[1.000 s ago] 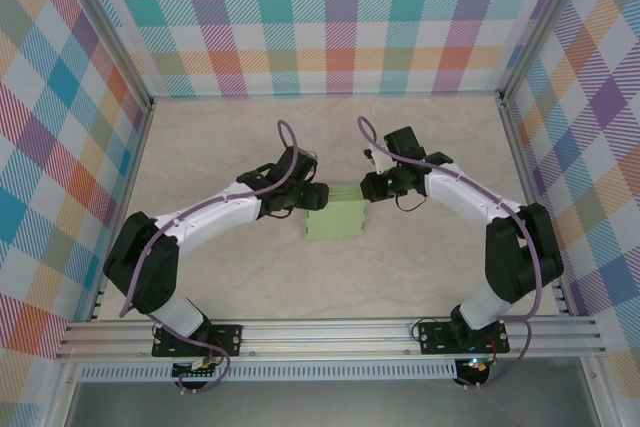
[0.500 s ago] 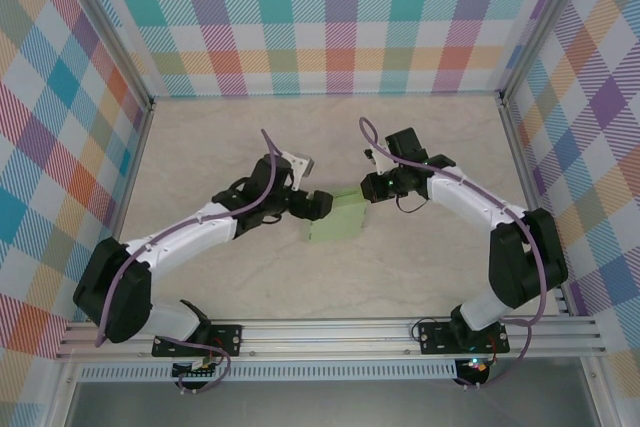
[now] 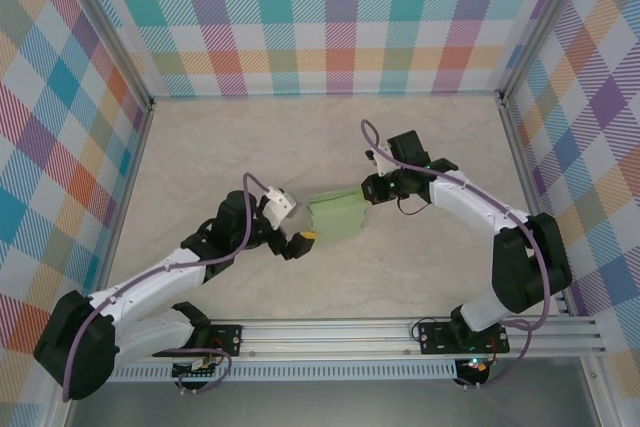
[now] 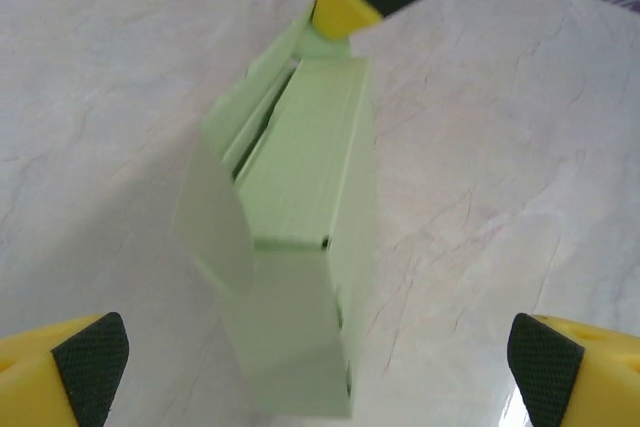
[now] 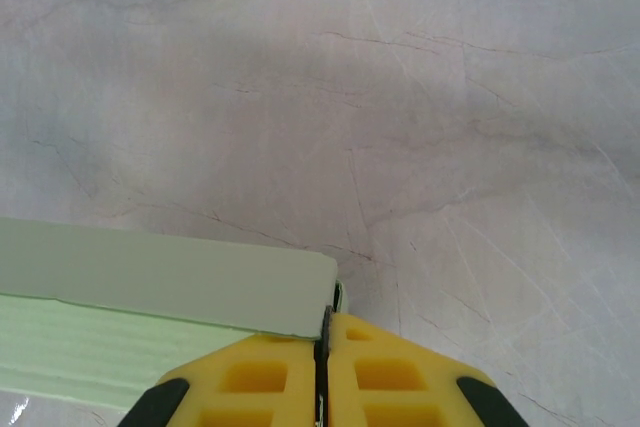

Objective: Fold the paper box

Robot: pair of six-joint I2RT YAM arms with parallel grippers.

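We see the box (image 3: 338, 217), thin pale-green card with creased flaps, mid-frame in the top view on the smooth marbled table (image 3: 250, 137). The right gripper (image 5: 325, 342) pinches its corner flap tight. The left gripper (image 4: 318, 377) gapes wide, its pads clear of the card.

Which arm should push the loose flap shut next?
Probably left. The left gripper is open, facing the loose flap of the paper box. The right gripper is shut on its far corner, steadying it.
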